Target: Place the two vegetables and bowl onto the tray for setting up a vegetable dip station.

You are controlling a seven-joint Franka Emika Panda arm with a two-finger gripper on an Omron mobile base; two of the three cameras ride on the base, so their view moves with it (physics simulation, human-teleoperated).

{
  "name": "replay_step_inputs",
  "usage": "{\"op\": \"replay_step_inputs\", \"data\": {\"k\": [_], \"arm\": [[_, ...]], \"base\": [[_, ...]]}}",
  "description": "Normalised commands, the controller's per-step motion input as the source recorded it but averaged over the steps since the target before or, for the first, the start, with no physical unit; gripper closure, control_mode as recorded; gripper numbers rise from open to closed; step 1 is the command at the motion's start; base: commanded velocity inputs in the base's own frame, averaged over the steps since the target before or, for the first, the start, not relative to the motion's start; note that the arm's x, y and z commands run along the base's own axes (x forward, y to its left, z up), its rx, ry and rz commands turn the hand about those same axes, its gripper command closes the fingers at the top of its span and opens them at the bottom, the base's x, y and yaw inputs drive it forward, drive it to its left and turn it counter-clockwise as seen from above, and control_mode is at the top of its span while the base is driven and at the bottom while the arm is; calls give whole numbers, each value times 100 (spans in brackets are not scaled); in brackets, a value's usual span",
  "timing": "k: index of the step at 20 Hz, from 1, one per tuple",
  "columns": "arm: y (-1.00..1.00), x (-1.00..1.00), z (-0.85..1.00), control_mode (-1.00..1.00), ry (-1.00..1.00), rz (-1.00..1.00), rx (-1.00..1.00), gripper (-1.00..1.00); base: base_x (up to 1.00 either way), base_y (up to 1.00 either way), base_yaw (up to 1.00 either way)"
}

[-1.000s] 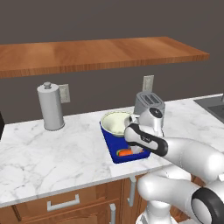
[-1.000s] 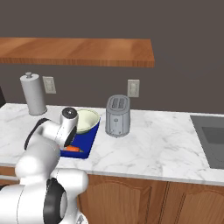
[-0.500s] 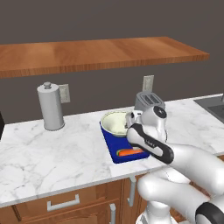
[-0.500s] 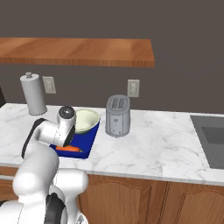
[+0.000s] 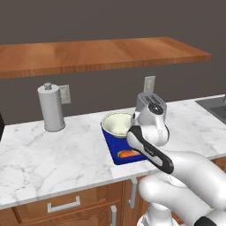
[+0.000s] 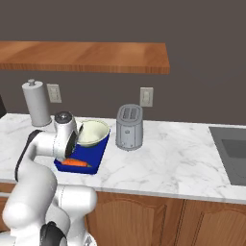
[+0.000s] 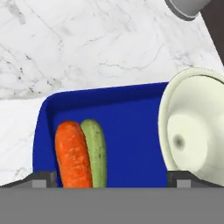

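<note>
The carrot (image 7: 73,154) lies inside the blue tray (image 7: 127,109), close to one of its short ends, and the cucumber (image 7: 95,152) lies against it, side by side and touching along their length. The bowl (image 7: 194,124) sits at the other end of the tray, away from the two vegetables; in the hand view its rim reaches over the edge of the tray on the far side, so I cannot tell if its base stands completely inside the rim. In the left base view the bowl (image 5: 117,124) is at the back end of the tray (image 5: 115,151), and the carrot (image 5: 129,154) is at the front end, near the edge of the bench (image 5: 53,154).

The gripper (image 7: 111,178) hangs above the tray with its jaws wide apart and nothing between them; both fingertips stand clear of the vegetables. By my judgement all three things are already on the tray and the work is nearly finished.

The risks now come from the arm itself. If the gripper goes down or sideways instead of straight up, a fingertip can push the carrot or cucumber, and these round things roll easily toward the rim. A swing toward the bowl could knock it or tip it off the tray. The toaster (image 6: 129,126) stands just beside the tray, so a wide retreat on that side may strike it.
</note>
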Motion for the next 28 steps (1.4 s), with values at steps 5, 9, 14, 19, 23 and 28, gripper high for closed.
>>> {"op": "replay_step_inputs", "data": {"k": [5,9,14,19,23,28], "arm": [[-7,-39,9,-100,21,-34,0,-100],[-7,-43,5,-100,14,-38,0,-100],[-3,-47,1,-100,10,-42,0,-100],[-1,-48,1,-100,6,-43,0,-100],[-1,-46,8,-100,0,-40,3,-100],[-3,-50,7,-100,0,-38,6,-100]], "base": [[0,0,0],[0,0,0],[0,0,0],[0,0,0],[0,0,0],[0,0,0]]}}
